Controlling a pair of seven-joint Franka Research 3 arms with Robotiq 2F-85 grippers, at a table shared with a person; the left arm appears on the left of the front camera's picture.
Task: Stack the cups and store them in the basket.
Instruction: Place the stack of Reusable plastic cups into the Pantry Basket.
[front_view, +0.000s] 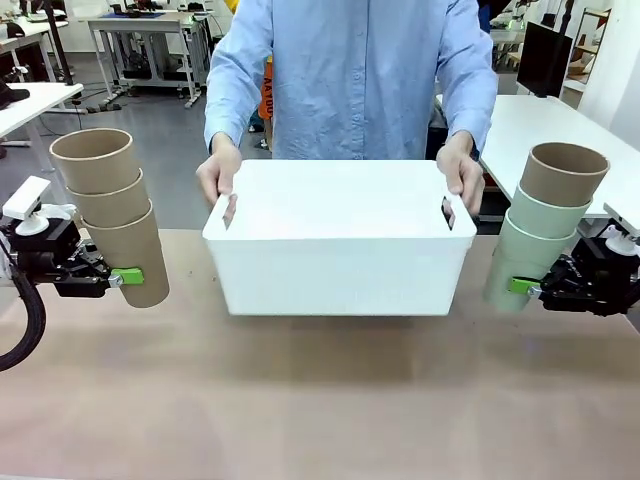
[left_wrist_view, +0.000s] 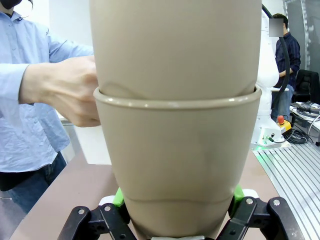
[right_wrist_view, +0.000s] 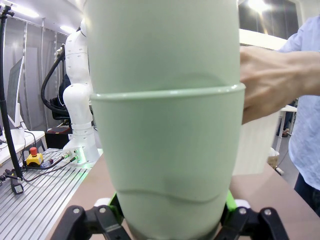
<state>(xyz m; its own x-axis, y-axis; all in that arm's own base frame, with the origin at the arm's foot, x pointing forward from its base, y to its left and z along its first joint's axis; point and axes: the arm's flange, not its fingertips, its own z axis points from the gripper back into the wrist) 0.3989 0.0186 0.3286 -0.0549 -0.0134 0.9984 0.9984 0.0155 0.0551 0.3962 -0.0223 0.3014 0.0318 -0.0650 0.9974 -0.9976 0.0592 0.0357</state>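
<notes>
Cups, six: left gripper (front_view: 125, 276) is clamping the lowest of three tan cups (front_view: 110, 215) nested together, right gripper (front_view: 522, 286) is clamping two mint cups (front_view: 540, 240) topped by a tan cup (front_view: 565, 172), both stacks apparently hanging clear of the table (front_view: 320, 400) and flanking the basket (front_view: 340, 260), which a person's hands (front_view: 218, 172) are gripping.

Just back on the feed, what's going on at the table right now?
The left gripper is shut on a tilted stack of three tan-brown matte tumblers; the right gripper is shut on a stack of two pale mint green tumblers with a tan one on top. Both stacks appear lifted off the wooden table. Between them a person's hands hold the large white rectangular plastic basket by its handle slots. No cup is stored yet.
</notes>
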